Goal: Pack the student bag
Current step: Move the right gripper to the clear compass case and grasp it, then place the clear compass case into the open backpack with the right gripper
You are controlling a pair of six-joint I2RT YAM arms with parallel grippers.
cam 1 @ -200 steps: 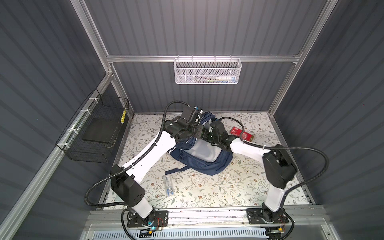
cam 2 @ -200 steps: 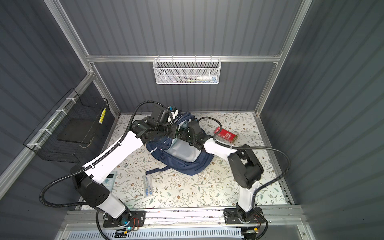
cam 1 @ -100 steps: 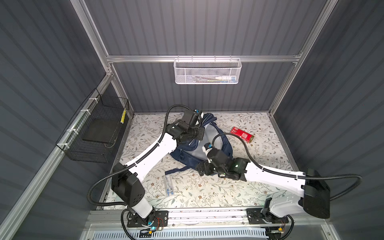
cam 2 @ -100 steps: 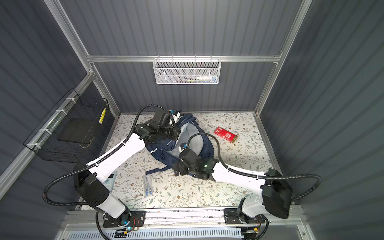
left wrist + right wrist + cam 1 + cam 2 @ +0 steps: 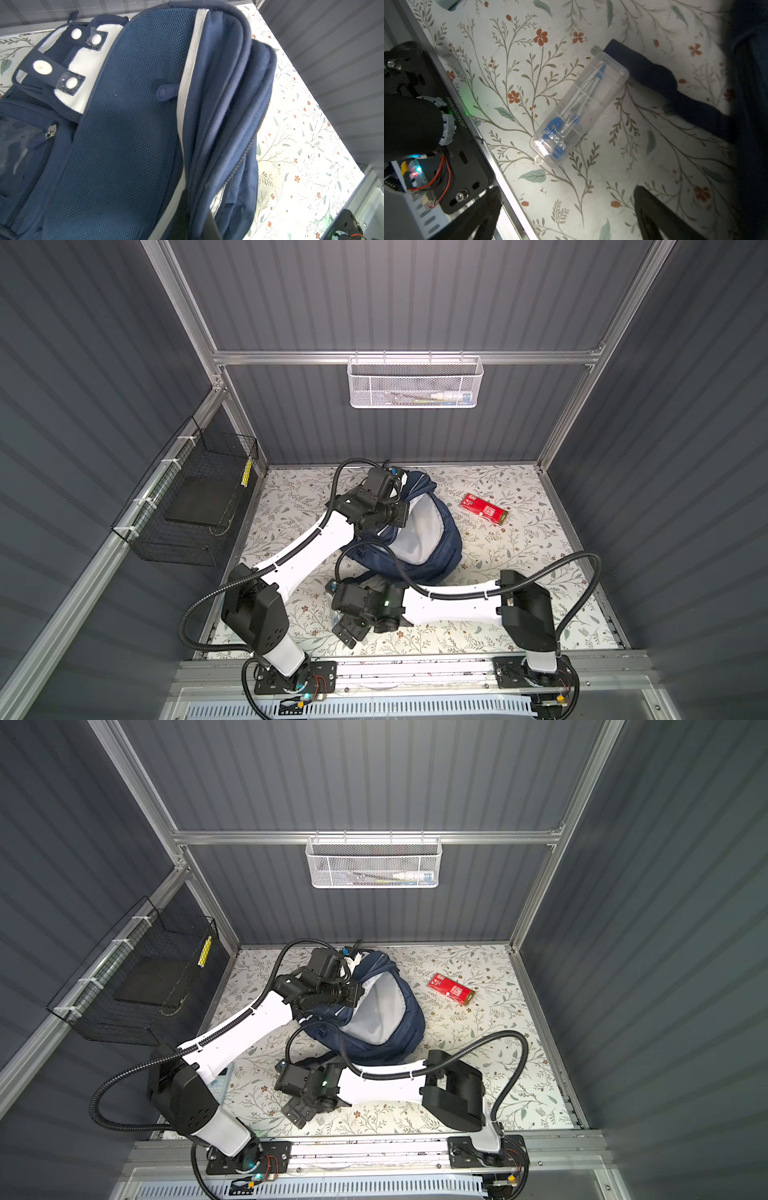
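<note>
The student bag [image 5: 436,547] [image 5: 399,1036], one navy backpack, lies in the centre of both top views, toward the back of the floral table [image 5: 519,572], its mouth gaping on pale lining. The left gripper [image 5: 400,512] is pinched closed on the bag's raised rim. The right gripper [image 5: 566,218] hangs at lower centre with jaws spread wide, holding nothing.

There are two baskets: one black wire basket [image 5: 174,547] at middle left and one white mesh basket [image 5: 374,381] at upper centre. One red box [image 5: 483,509] lies right of the bag, its print too small to read. One clear plastic case [image 5: 579,106] of blue-tipped tools lies mid-frame in the right wrist view. Four white studs [image 5: 42,67] dot the bag's straps. A black plate [image 5: 467,166] reads "JG2602207095".
</note>
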